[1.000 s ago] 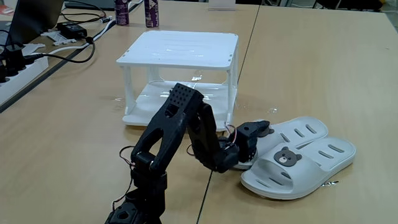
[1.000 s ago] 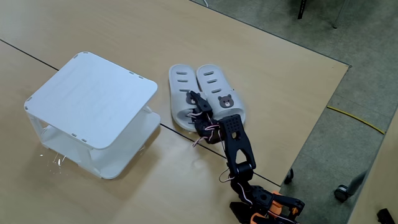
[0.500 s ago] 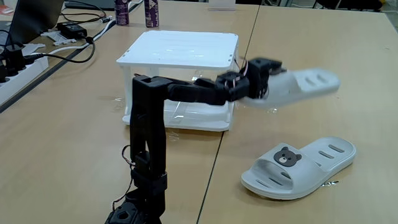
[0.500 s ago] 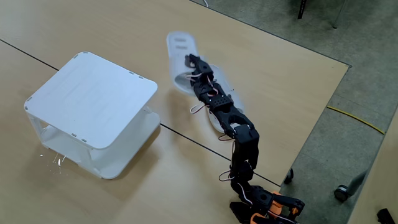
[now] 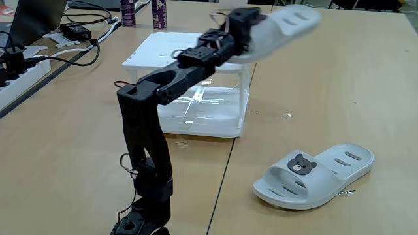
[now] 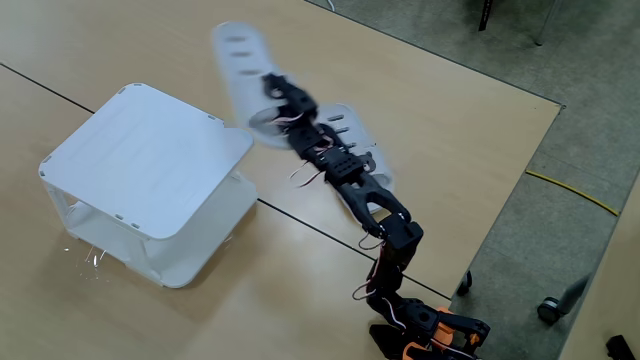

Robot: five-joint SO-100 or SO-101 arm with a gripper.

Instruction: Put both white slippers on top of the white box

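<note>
One white slipper hangs blurred in the air, held at its strap end by my gripper, which is shut on it. The arm stretches up and over the right rear corner of the white box. In the other fixed view the held slipper hovers just past the box's far right corner, with the gripper at its near end. The second white slipper, with a brown bear badge, lies flat on the table to the right of the box; the arm partly covers that slipper.
Two purple bottles stand behind the box. A power strip, cables and a black adapter crowd the left edge. The table edge drops to the floor on the right.
The gripper took the farther slipper off the table beside its mate, lifted it, and has swung it higher and left toward the box's top corner.
</note>
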